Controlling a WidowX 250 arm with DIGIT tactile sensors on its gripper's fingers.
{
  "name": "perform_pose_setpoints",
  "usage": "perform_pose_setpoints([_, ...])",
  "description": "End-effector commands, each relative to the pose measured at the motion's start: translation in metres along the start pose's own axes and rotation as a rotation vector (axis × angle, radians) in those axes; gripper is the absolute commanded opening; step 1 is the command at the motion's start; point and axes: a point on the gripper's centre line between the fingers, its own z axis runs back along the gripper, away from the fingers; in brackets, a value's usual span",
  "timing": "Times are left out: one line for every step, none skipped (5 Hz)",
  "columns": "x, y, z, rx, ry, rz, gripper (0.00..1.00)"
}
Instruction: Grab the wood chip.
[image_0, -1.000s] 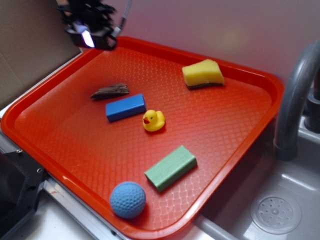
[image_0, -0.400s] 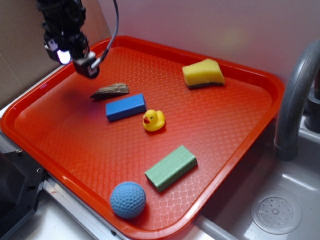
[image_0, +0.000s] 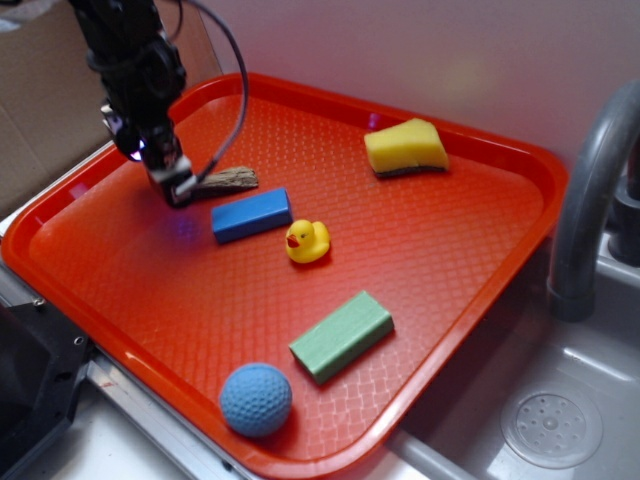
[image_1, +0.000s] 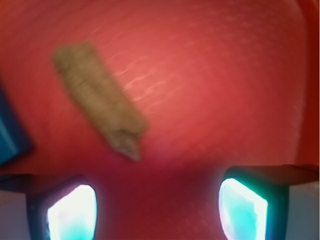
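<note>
You're in the approach step. The tool (image_0: 176, 190) hangs low over the red tray (image_0: 520, 160) with its fingers (image_1: 72, 212) spread wide and nothing between them. The wood chip (image_1: 97, 100) lies flat on the tray just beside the blue block (image_0: 251, 214), ahead of the fingers and off to one side. Next I'd centre over the chip, drop, then close.

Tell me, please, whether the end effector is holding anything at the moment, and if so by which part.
Nothing is held. The end effector is open, and the rough brown sliver of wood lies on the red plastic tray ahead of its fingertips, untouched.
</note>
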Motion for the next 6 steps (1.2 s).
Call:
perform_pose_setpoints([0.034,0.004,0.0,0.091,-0.091,-0.317,1.0])
perform_pose_setpoints([0.038,0.0,-0.005,0.066,-0.108,-0.382,1.0])
perform_pose_setpoints([0.034,-0.006,-0.016,0.059,-0.091,-0.386,1.0])
perform_pose_setpoints([0.029,-0.012,-0.029,0.033,-0.044,-0.364,1.0])
perform_pose_setpoints([0.032,-0.011,-0.034,0.01,-0.029,-0.342,1.0])
perform_pose_setpoints([0.037,-0.013,-0.04,-0.011,-0.009,-0.33,1.0])
